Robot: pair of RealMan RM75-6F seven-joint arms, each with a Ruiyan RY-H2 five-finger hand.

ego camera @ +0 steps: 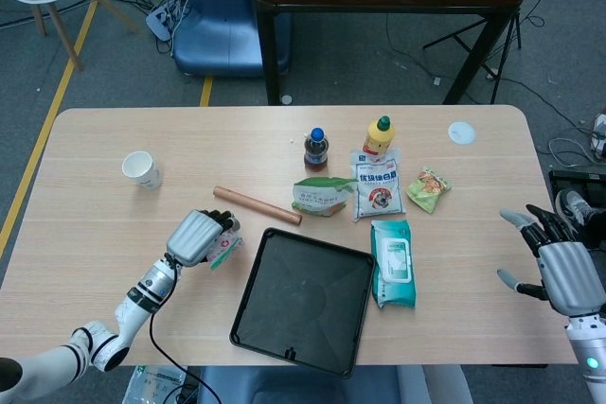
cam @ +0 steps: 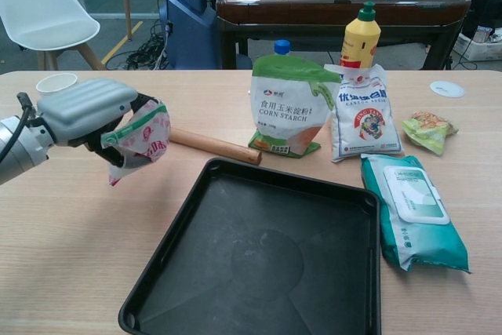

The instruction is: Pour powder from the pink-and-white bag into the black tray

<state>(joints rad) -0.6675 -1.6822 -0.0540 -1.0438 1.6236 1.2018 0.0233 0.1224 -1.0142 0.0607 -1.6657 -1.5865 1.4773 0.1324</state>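
Observation:
My left hand [cam: 86, 109] grips the pink-and-white bag [cam: 141, 137] and holds it lifted off the table, left of the black tray [cam: 267, 256]. In the head view the left hand [ego camera: 196, 237] and the bag [ego camera: 224, 247] hang above the wood, a little left of the tray's [ego camera: 308, 302] far-left corner. The tray lies flat with nothing in it. My right hand [ego camera: 557, 267] hovers at the table's right edge, fingers spread, holding nothing.
A wooden rolling pin [cam: 213, 146] lies just behind the tray. Behind it stand a corn starch pouch [cam: 289, 107], a white bag [cam: 365, 118], a yellow bottle [cam: 360, 36] and a dark bottle [ego camera: 315, 149]. Wet wipes [cam: 412, 209] lie right of the tray. A paper cup [ego camera: 140, 169] stands far left.

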